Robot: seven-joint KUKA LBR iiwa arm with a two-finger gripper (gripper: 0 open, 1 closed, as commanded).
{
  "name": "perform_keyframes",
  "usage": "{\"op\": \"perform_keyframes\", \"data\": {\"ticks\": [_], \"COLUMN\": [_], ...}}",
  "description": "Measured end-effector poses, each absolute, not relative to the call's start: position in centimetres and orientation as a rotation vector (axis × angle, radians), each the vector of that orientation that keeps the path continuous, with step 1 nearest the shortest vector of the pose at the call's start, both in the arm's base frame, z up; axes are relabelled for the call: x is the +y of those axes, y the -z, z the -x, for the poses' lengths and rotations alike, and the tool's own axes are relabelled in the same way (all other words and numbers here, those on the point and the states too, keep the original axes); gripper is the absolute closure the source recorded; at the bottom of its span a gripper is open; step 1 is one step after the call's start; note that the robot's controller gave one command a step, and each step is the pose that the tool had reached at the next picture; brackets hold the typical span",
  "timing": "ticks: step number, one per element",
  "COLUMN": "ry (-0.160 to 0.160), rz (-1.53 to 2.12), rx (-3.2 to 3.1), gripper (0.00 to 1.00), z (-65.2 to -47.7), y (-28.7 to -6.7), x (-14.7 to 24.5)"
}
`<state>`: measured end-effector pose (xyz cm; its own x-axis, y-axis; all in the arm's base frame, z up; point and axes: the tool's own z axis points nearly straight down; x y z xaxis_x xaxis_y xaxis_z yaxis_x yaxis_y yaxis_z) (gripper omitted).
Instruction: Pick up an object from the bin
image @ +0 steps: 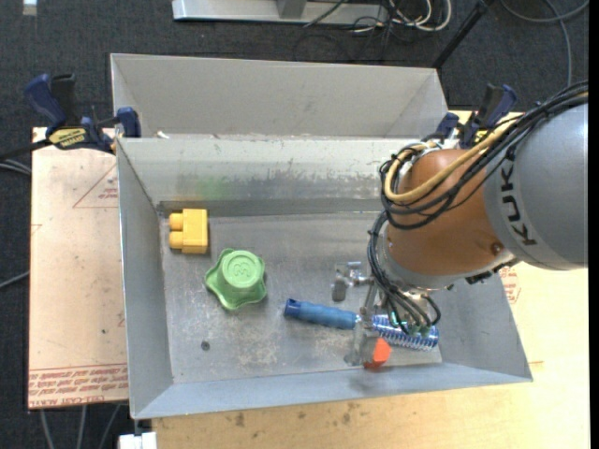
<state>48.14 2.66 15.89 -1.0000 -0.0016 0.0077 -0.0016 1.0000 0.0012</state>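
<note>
Pincer spread, one finger far and one near, straddling the middle of a blue-handled brush on the bin floor, near-right of centre. From the right the arm leans in, its orange wrist cover pointing straight down.

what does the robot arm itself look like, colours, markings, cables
The arm is a rounded grey casing with black KUKA lettering. Its wrist wears a glossy orange-brown dome cover, with yellow and black cables looped over it. Below sits a slim bare-metal claw.
</note>
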Motion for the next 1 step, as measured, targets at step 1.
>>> {"op": "perform_keyframes", "data": {"ticks": [1], "ry": [0.000], "rz": [0.662], "rx": [-3.069], "gripper": [0.00], "z": [-52.93], "y": [-6.82], "x": [-2.39]}}
